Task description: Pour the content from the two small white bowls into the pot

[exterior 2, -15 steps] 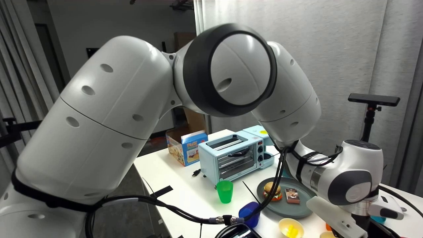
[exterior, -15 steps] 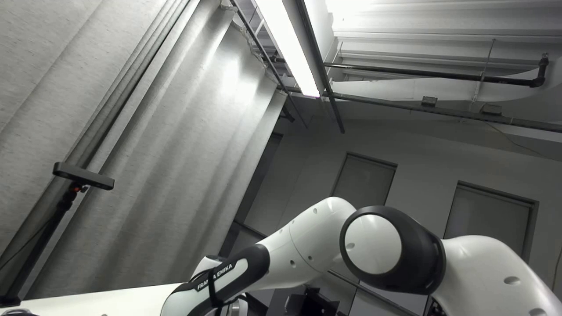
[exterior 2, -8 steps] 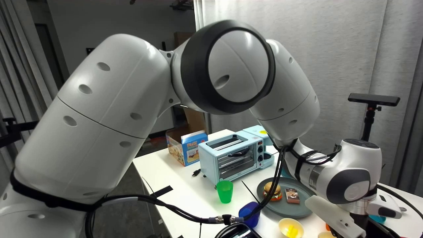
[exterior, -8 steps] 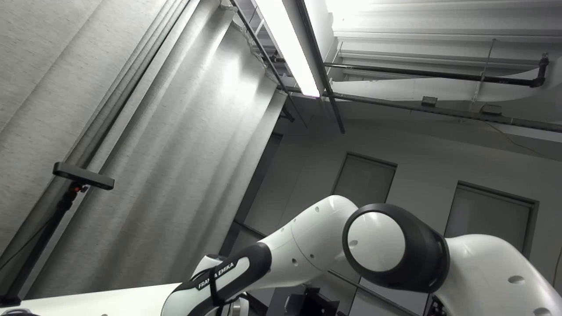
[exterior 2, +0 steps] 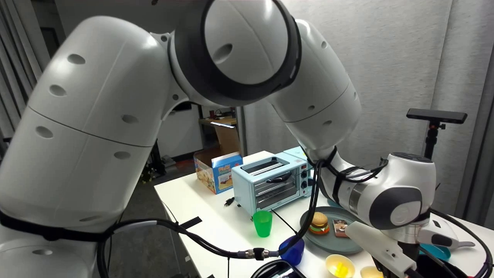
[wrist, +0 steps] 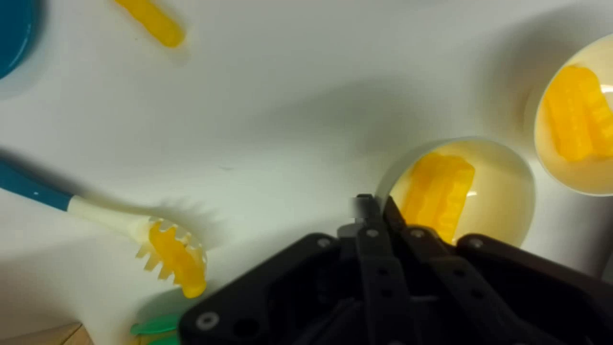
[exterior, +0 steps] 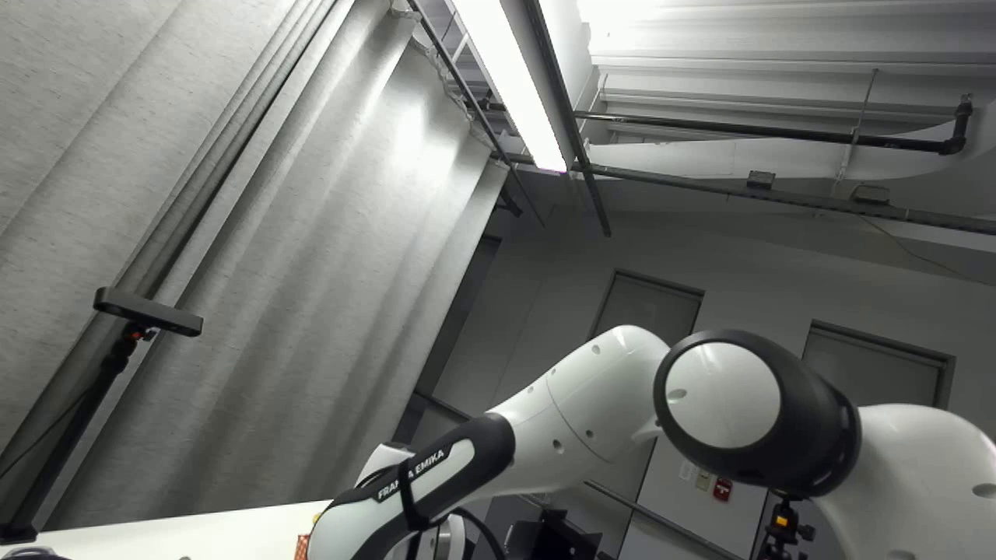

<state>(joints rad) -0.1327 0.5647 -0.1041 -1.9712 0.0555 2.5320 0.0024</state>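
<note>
In the wrist view my gripper (wrist: 381, 204) is shut on the near rim of a small cream-white bowl (wrist: 503, 196), one finger inside and one outside. Yellow ridged pieces (wrist: 438, 189) lie in it. The second small bowl (wrist: 584, 176), with similar yellow pieces, is at the right edge, cut off by the frame. In an exterior view the second bowl (exterior 2: 332, 259) is on the table, and the held bowl's top (exterior 2: 371, 272) shows at the bottom edge; my fingertips are out of frame there. A dark rounded shape (exterior 2: 428, 266) at lower right may be the pot; I cannot tell.
A pasta spoon (wrist: 107, 213) holding a yellow piece, a loose yellow piece (wrist: 160, 26) and a teal dish (wrist: 12, 38) lie around. A grey plate (exterior 2: 328, 247) with toy burger, blue cup (exterior 2: 292, 251), green cup (exterior 2: 263, 224) and toy oven (exterior 2: 270, 185) stand on the table.
In an exterior view the arm's elbow has risen and moved left, and the wrist has shifted slightly left. The bowl at the bottom edge has shifted left with it. The second bowl has stayed.
</note>
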